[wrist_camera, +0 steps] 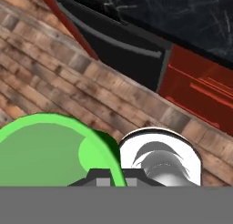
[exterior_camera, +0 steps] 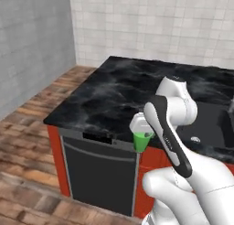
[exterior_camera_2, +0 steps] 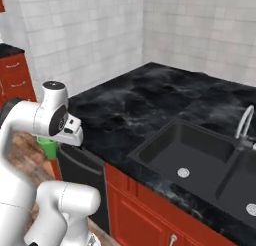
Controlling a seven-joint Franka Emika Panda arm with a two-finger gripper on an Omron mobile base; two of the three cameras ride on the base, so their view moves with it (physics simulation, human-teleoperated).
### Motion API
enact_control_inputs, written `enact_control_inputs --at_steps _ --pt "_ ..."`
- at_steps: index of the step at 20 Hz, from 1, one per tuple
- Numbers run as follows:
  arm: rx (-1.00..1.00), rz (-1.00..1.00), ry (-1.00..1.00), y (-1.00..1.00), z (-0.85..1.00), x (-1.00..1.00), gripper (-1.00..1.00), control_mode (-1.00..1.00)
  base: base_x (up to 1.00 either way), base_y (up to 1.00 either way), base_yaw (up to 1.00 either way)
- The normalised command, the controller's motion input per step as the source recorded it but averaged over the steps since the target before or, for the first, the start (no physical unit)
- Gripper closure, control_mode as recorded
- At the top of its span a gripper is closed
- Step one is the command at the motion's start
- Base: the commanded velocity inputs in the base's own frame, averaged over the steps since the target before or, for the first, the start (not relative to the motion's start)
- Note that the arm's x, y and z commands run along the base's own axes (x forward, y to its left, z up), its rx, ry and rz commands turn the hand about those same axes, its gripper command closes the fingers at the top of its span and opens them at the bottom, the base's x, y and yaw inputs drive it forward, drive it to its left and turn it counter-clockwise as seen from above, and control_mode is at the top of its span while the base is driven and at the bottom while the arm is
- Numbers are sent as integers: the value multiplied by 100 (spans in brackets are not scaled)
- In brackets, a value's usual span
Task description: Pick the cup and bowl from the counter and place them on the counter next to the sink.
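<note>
The green cup [exterior_camera: 142,141] is gripped by the gripper [exterior_camera: 140,128] before the dishwasher [exterior_camera: 98,171], beside the black counter [exterior_camera: 105,96].

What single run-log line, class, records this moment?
gripper: shut on small bright green cup | position: off the front edge of the glossy black marble counter, above floor | black double-basin sink: empty

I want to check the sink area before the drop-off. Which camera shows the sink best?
The right base view: both basins of the sink, their drains and the faucet are plain. The left base view catches one basin's edge at right, behind the arm.
</note>
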Motion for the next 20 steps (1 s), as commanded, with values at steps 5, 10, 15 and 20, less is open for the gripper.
enact_control_inputs --at_steps 5,10,15,20 --pt "0 0 0 0 0 0 100 100 33 0 -61" --pt "0 0 0 0 0 0 100 100 44 25 -40" --pt "0 0 0 0 0 0 100 100 60 68 -10" --pt "0 0 0 0 0 0 100 100 49 22 -18"
